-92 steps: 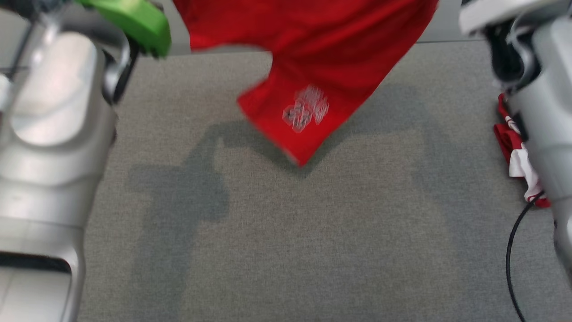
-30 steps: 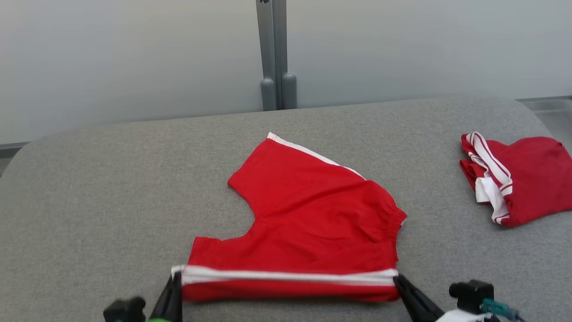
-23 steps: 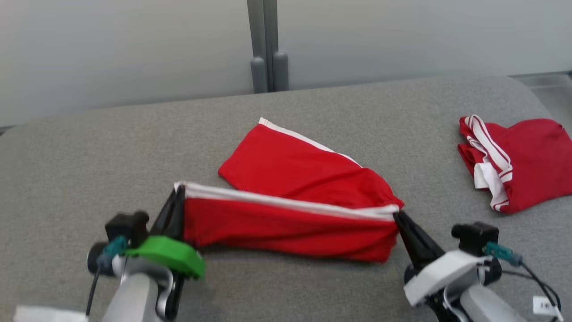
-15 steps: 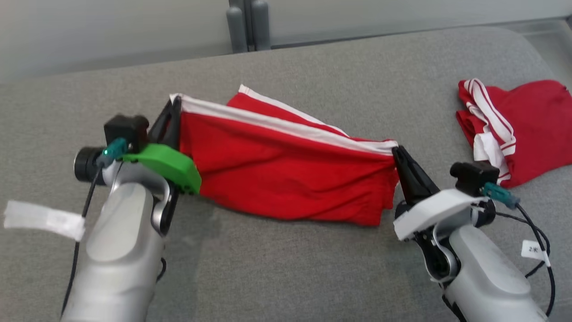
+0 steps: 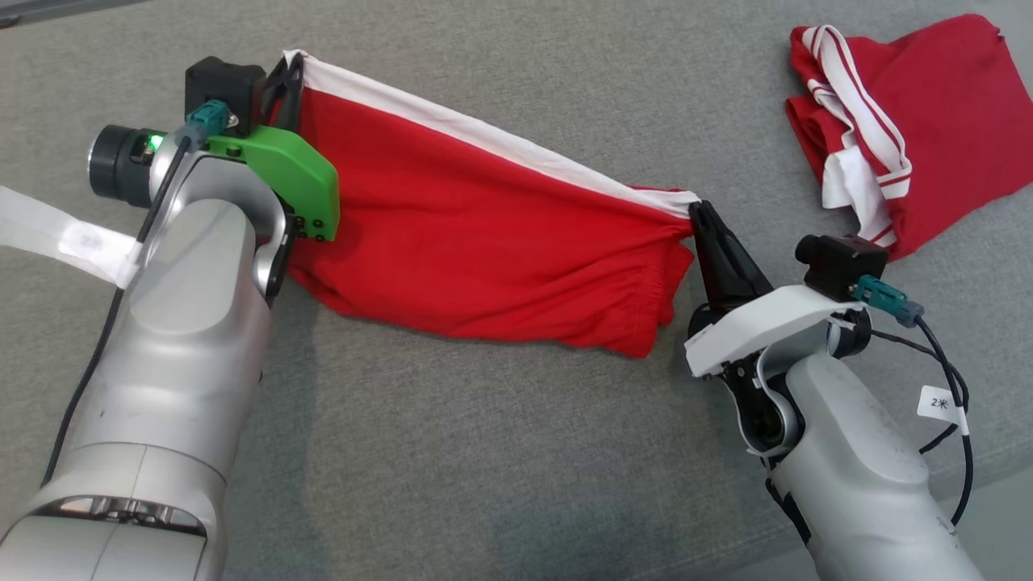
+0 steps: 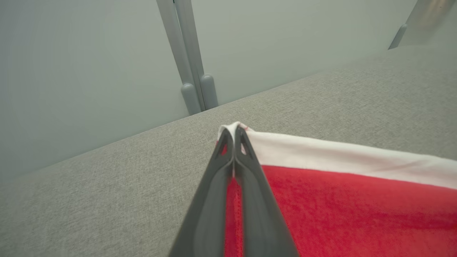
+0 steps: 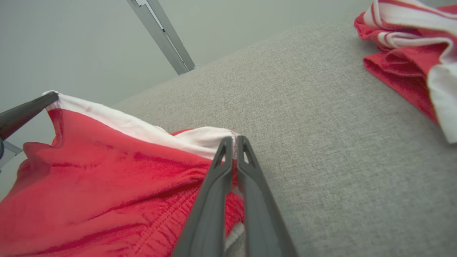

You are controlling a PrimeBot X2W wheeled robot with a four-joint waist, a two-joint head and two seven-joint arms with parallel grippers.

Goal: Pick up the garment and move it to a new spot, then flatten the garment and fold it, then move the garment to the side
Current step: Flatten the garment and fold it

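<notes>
The garment [image 5: 484, 234] is a pair of red shorts with a white side stripe, stretched between my two grippers above the grey table. My left gripper [image 5: 289, 66] is shut on the stripe's left corner, seen close in the left wrist view [image 6: 234, 134] with red cloth [image 6: 357, 210] trailing right. My right gripper [image 5: 699, 211] is shut on the stripe's right corner, by the gathered waistband; its wrist view [image 7: 234, 141] shows the cloth [image 7: 89, 171] sagging to the left. The lower part of the shorts hangs folded under the taut stripe edge.
A second red garment with white stripes [image 5: 896, 129] lies crumpled at the table's far right, also in the right wrist view [image 7: 410, 67]. The grey fabric table [image 5: 484, 452] stretches toward me. A pale wall with a grey post [image 6: 189, 64] stands behind.
Both grippers have lowered the striped edge and carried it away from me, over the rest of the shorts. The head camera has tilted down, so the wall has left its view.
</notes>
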